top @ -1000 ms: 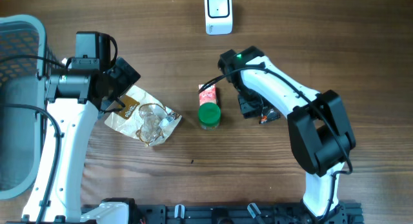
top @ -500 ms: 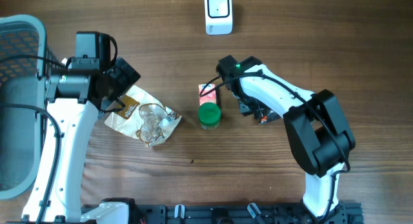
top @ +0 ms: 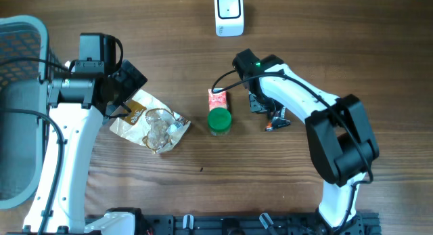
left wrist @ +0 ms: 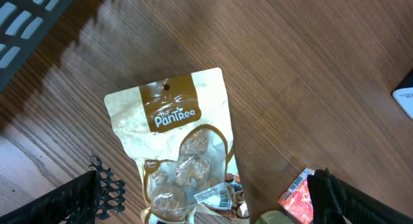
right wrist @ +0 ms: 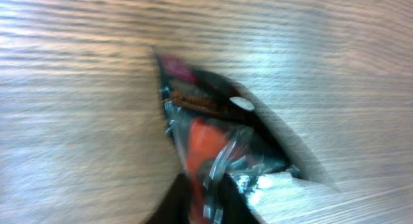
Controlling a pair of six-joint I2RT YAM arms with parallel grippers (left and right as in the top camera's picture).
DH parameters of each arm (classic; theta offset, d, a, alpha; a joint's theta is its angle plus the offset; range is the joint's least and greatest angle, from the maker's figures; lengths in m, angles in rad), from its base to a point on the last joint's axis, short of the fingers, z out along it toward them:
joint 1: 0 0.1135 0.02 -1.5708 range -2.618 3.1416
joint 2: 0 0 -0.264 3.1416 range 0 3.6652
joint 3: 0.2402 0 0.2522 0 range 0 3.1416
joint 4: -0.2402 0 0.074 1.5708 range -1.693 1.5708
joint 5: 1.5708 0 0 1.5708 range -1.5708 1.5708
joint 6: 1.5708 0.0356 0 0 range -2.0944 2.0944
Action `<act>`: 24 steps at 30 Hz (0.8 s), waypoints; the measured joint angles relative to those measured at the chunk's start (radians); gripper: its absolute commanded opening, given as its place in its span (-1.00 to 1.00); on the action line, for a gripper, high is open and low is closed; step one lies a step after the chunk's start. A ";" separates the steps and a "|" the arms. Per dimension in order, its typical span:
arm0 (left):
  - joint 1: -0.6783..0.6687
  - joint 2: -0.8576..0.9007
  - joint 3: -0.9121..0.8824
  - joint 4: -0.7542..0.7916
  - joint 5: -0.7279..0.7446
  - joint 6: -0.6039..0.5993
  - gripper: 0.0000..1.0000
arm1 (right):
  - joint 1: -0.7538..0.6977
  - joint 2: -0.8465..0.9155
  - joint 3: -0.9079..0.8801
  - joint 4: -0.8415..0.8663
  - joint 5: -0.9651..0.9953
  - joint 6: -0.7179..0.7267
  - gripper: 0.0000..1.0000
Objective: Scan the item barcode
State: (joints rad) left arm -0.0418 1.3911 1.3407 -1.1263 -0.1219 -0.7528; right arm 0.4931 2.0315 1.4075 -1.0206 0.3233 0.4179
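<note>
1. Right pincer (top: 270,120) is nearly shut, at 3 o'clock of the green-lidded round container, near it but apart. The right wrist view is blurred and shows a small red-and-black packet between the closing tips, so I judge that it is being gripped.
2. The container sits mid-tabletop, lid on top, with a separate red-and-pink printed box toward 12.
3. The white rounded-square barcode scanner (top: 229,13) stands at 12 o'clock, well apart from the container.
4. Left pincer (top: 127,94) is spread wide and empty, and hovers over the brown-and-white clear-window snack pouch (left wrist: 177,166) at 9 o'clock. The pouch's barcode sticker faces up at its lower edge.
5. Judgement: the step in hand is grasping the packet, and it is nearly done.
6. To do it well:
   - Close the right pincer fully on the packet.

   - Lift only once both pads grip it.
7. The packet's barcode is not visible, so find it after the lift and turn that face toward the scanner window.
8. Risk: a shut pincer would nudge the container toward 9 o'clock.
</note>
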 measured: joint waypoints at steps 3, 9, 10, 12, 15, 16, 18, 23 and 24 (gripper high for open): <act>0.000 0.000 0.000 0.000 0.000 0.000 1.00 | -0.004 -0.002 0.032 -0.060 -0.083 -0.003 -0.91; 0.000 0.000 0.000 0.000 0.000 0.000 1.00 | -0.075 -0.001 0.158 -0.110 -0.498 -0.149 -0.91; 0.000 0.000 0.000 0.000 0.000 0.000 1.00 | -0.099 -0.001 0.159 -0.113 -0.584 -0.177 -0.91; 0.000 0.000 0.000 0.000 0.000 0.000 1.00 | -0.164 -0.001 0.159 -0.116 -0.762 -0.240 -0.91; 0.000 0.000 0.000 0.000 0.000 0.000 1.00 | -0.258 -0.001 0.159 -0.116 -0.890 -0.293 -0.91; 0.000 0.000 0.000 0.000 0.000 0.000 1.00 | -0.288 -0.001 0.159 -0.114 -0.906 -0.302 -0.85; 0.000 0.000 0.000 0.000 0.000 0.000 1.00 | -0.319 -0.001 0.158 -0.109 -0.894 -0.314 -0.26; 0.000 0.000 0.000 0.000 0.000 0.000 1.00 | -0.293 -0.001 0.150 -0.085 -0.845 -0.382 0.49; 0.000 0.000 0.000 0.000 0.000 0.000 1.00 | -0.280 -0.001 0.138 -0.042 -0.828 -0.376 0.53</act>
State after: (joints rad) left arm -0.0418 1.3911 1.3407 -1.1263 -0.1219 -0.7528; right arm 0.2127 2.0304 1.5452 -1.0626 -0.5045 0.0418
